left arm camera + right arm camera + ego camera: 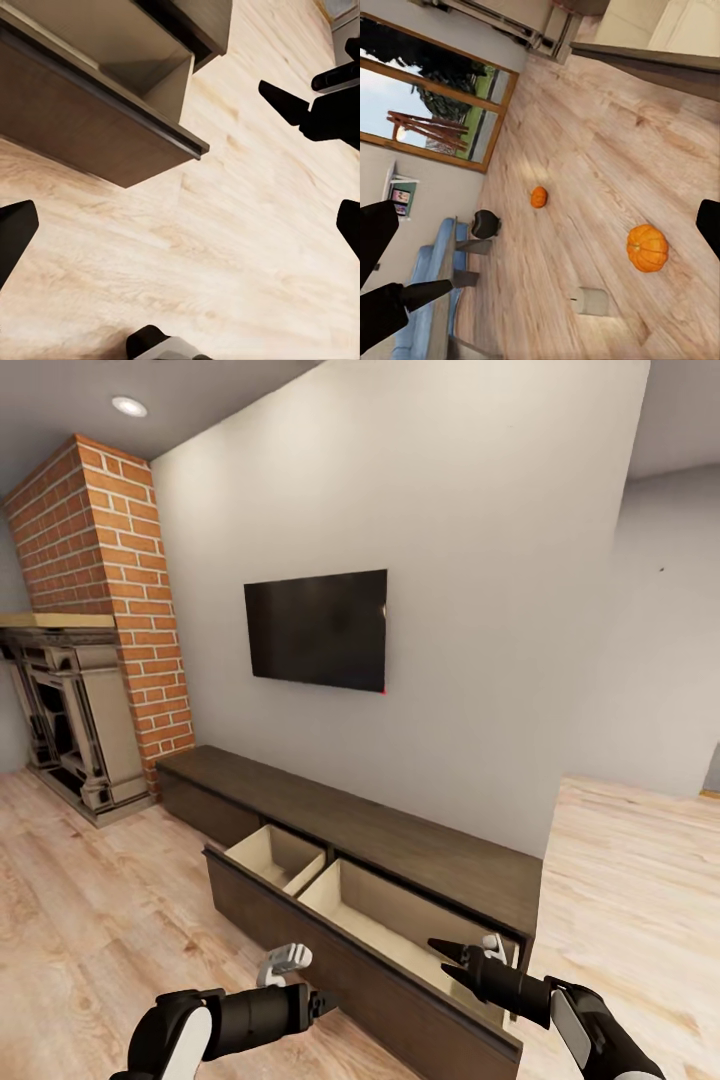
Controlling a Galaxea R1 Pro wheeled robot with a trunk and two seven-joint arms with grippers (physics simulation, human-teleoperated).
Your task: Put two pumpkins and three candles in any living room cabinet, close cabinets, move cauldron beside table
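Nearest the head camera, two black arms are reaching forward low in view. Left gripper (325, 1000) is hanging just in front of the pulled-out drawer front, over the light wood floor (90, 920); its fingers (289, 101) are showing wide apart in the left wrist view, nothing between them. Right gripper (445, 952) is hovering over the open drawer's right compartment; finger tips (375, 232) are sitting at opposite edges of the right wrist view, so jaws apart and empty.

Going left to right in the head view: red-brick fireplace column (120, 590) is standing at far left, then the black TV (317, 628) is hanging on the white wall, then the cabinet (400, 860), long low dark-brown, is running along that wall with one wide drawer (390, 920) standing open, pale beige insides, two compartments, both looking bare.

Right wrist view is showing two pumpkins on the floor, well apart: the larger-looking one (647, 247) near a candle (591, 301) standing upright, the smaller-looking one (538, 196) farther off, near a dark cauldron (485, 223) sitting beside a table (442, 300) and a blue sofa (424, 292). A window (435, 105) is showing beyond.
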